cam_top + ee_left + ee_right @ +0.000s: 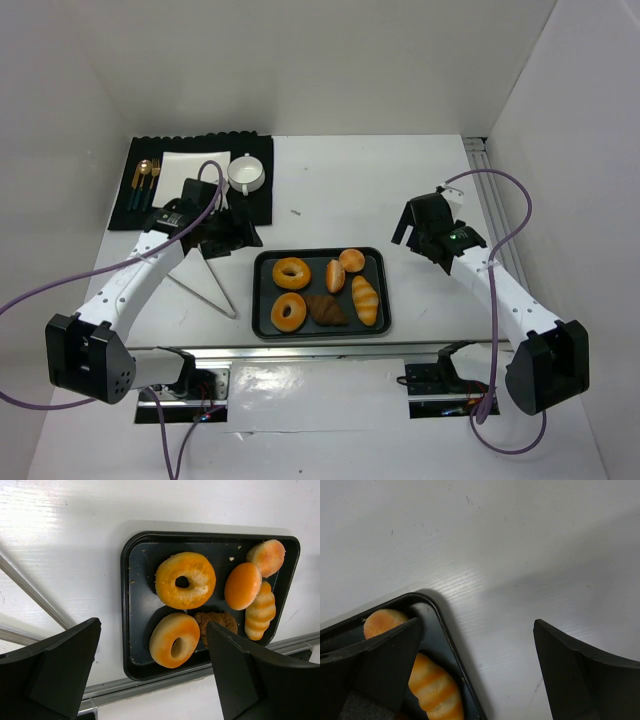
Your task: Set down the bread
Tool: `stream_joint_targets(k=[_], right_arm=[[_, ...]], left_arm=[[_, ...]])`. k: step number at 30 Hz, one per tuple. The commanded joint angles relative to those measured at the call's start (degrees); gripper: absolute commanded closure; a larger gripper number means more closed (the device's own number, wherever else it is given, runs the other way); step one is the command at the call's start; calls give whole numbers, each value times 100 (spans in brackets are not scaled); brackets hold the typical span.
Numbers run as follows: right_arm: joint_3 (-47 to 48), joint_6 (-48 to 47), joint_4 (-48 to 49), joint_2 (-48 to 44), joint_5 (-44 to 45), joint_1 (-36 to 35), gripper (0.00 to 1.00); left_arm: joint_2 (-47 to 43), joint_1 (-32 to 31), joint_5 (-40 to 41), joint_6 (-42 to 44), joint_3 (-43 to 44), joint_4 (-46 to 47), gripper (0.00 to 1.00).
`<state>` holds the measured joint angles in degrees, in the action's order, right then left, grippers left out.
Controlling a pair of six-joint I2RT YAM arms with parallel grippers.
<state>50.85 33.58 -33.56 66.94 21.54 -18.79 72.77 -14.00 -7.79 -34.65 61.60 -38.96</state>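
Observation:
A black tray near the table's front holds two ring-shaped breads, a dark brown croissant, two round buns and a striped roll. My left gripper is open and empty, just left of the tray's far left corner; in the left wrist view the tray and ring breads lie between its fingers. My right gripper is open and empty, right of the tray; its view shows the tray corner and the striped roll.
A black placemat at the back left carries a white plate, a white cup and cutlery. Metal tongs lie left of the tray. A metal rail runs along the right edge. White walls enclose the table.

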Motion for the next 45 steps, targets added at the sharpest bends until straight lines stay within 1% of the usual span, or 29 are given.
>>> stream_joint_targets(k=[1, 5, 8, 9, 11, 14, 15, 18, 23, 24, 27, 29, 31, 34, 35, 39, 42, 43, 45], right_arm=[[-14, 34, -10, -128, 166, -37, 1], [-14, 34, -10, -128, 166, -37, 1], [-14, 34, -10, -128, 114, -37, 1], [-14, 34, -10, -128, 114, -37, 1], [-14, 34, 42, -128, 52, -37, 1], [-75, 34, 191, -128, -114, -37, 1], [-127, 34, 253, -128, -176, -37, 1], [-128, -18, 376, -129, -290, -37, 1], [-49, -89, 377, 4, -291, -37, 1], [-49, -141, 377, 4, -291, -37, 1], [-49, -142, 438, 4, -291, -37, 1], [-110, -142, 438, 4, -352, -37, 1], [-110, -194, 438, 4, -352, -37, 1], [-110, -194, 438, -49, -239, -37, 1], [-110, -194, 438, -49, -238, -37, 1], [-110, -194, 386, -49, -238, -37, 1], [-110, -194, 385, -101, -238, -37, 1], [-110, -194, 385, -102, -238, -37, 1], [-163, -194, 385, -102, -238, -37, 1]], left_arm=[[-114, -15, -100, 82, 212, 46, 0], [-114, -15, 67, 20, 212, -76, 0], [-62, -15, 409, -190, 159, -287, 0], [8, -15, 732, -313, 159, -401, 0], [87, -67, 1041, -743, 98, -760, 0], [149, -68, 1490, -1428, -174, -1017, 0], [149, -68, 1587, -1621, -436, -1017, 0], [97, -68, 1693, -2150, -850, -1017, 0], [36, -15, 2193, -3001, -1062, -1377, 0], [-17, 98, 2246, -3134, -1124, -1430, 0], [-70, 336, 2185, -3127, -1291, -1238, 0], [149, 467, 2185, -3126, -1230, -1184, 0], [298, 538, 2185, -3126, -1230, -1132, 0], [465, 591, 1949, -3074, -1458, -869, 0], [466, 591, 1948, -3074, -1519, -702, 0], [738, 644, 2010, -3126, -1572, -639, 0], [913, 837, 2080, -3205, -1695, -359, 0], [992, 898, 2019, -3127, -1696, -132, 0], [1203, 1074, 2018, -3065, -1626, 19, 0]])
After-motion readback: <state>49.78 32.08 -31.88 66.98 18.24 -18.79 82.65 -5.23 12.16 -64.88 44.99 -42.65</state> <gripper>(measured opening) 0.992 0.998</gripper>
